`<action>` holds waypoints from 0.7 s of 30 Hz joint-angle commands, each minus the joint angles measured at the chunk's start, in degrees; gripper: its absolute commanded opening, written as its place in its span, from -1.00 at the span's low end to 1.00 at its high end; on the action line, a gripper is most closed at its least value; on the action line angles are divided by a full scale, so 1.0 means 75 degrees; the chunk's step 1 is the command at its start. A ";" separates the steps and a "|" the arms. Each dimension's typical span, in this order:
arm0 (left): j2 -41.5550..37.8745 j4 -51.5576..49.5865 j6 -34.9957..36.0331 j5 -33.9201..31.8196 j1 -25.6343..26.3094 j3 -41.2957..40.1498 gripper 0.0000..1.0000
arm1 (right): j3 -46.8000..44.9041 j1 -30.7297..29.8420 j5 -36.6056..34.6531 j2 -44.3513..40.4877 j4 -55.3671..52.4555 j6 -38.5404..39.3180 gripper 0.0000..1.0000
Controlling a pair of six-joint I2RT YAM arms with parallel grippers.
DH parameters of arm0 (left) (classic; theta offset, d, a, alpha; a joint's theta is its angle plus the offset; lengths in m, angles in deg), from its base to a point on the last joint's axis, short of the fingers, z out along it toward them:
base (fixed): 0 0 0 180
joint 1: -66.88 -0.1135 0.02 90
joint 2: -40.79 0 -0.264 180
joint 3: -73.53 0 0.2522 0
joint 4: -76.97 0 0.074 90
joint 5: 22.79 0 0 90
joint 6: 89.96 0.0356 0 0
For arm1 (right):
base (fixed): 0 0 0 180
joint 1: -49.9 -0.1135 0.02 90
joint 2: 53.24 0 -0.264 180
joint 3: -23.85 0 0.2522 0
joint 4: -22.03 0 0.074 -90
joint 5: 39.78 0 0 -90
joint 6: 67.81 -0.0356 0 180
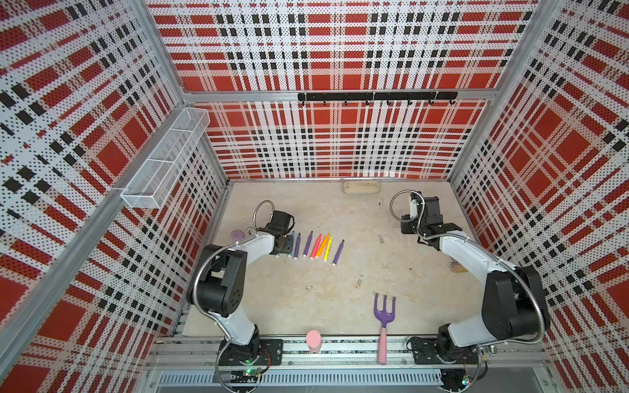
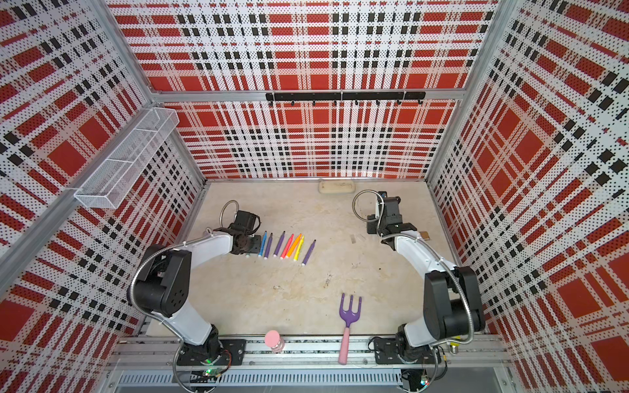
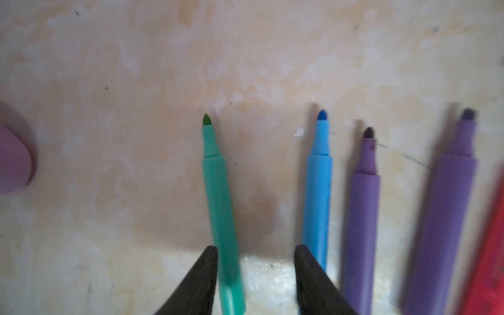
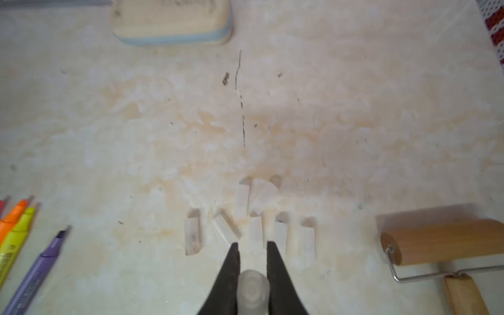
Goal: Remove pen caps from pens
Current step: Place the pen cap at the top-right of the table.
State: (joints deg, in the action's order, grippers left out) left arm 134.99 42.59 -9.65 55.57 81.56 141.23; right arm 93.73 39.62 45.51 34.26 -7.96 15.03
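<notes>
The left claw (image 3: 255,251) stands apart over the table (image 3: 109,109). The uncapped teal pen (image 3: 218,207) lies between its fingers, against one finger (image 3: 207,272) only. The blue pen (image 3: 317,196) lies just outside the other finger. Both pens lie at one end of the row of pens (image 1: 316,246), left of the table's middle in both top views. The right claw (image 4: 253,245) is clamped on a clear cap (image 4: 252,289). The loose caps (image 4: 193,234) lie on the table just ahead of it, near a wooden roller (image 4: 436,242).
</notes>
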 commanded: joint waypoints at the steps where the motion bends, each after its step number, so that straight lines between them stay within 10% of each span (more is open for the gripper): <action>1: -0.0635 0.0366 0.0108 -0.0237 0.0133 0.0041 0.03 | 0.0088 -0.0012 -0.0402 0.0223 -0.0162 0.0097 -1.00; 21: -0.1520 0.0652 0.0251 -0.0790 0.0704 -0.0467 0.13 | 0.2149 0.0363 -0.1247 0.2739 -0.0660 -0.0001 -0.97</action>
State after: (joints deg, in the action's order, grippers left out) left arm 125.72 45.89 -8.38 51.05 86.52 138.28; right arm 108.15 41.72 36.63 53.21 -12.99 15.14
